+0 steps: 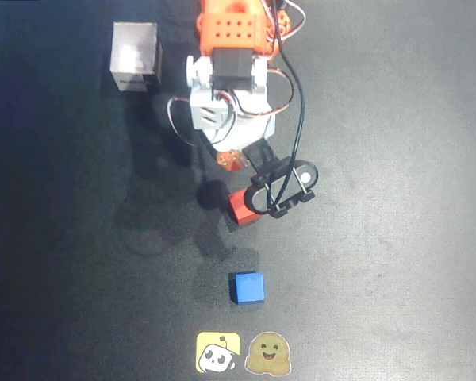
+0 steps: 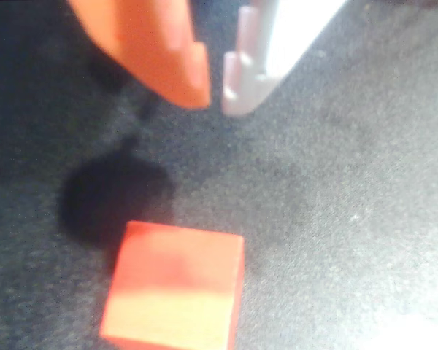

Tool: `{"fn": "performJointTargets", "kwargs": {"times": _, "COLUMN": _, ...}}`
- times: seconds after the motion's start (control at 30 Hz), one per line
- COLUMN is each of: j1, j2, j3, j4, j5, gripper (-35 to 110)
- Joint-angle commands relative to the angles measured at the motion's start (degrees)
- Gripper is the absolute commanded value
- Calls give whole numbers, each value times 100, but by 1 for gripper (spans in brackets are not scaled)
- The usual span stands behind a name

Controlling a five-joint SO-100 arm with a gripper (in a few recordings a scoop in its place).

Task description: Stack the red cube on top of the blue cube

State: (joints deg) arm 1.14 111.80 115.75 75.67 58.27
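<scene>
— Two cubes, both on the black mat (image 1: 397, 262). Where's the red cube (image 1: 241, 208) against the blue cube (image 1: 247, 287)?

— Above it in the overhead view, a little apart, resting flat on the mat with nothing on the blue one. Stacking hasn't begun.

— And the gripper (image 2: 214, 93)?

— In the wrist view its orange and white fingertips are almost together, only a thin slit between them, gripping nothing. The red cube (image 2: 174, 286) lies on the mat below them, untouched.

— Why so narrow?

— My guess: it's mid-approach. The jaws would need to spread wider than the cube before dropping over it.

— Anything else near?

— A grey box (image 1: 135, 57), well away from the blue cube, and two stickers (image 1: 243, 352) just below it.
</scene>
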Motion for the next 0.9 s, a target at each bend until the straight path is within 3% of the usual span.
{"fn": "performJointTargets", "kwargs": {"times": 0.0, "j1": -62, "j2": 62, "j3": 255, "j4": -360, "j5": 70, "gripper": 0}}
{"fn": "performJointTargets", "kwargs": {"times": 0.57, "j1": -308, "j2": -281, "j3": 914, "j4": -1327, "j5": 545, "gripper": 0}}
{"fn": "performJointTargets", "kwargs": {"times": 0.7, "j1": -316, "j2": -299, "j3": 914, "j4": -1318, "j5": 686, "gripper": 12}}
{"fn": "performJointTargets", "kwargs": {"times": 0.87, "j1": -343, "j2": -255, "j3": 870, "j4": -1301, "j5": 782, "gripper": 16}}
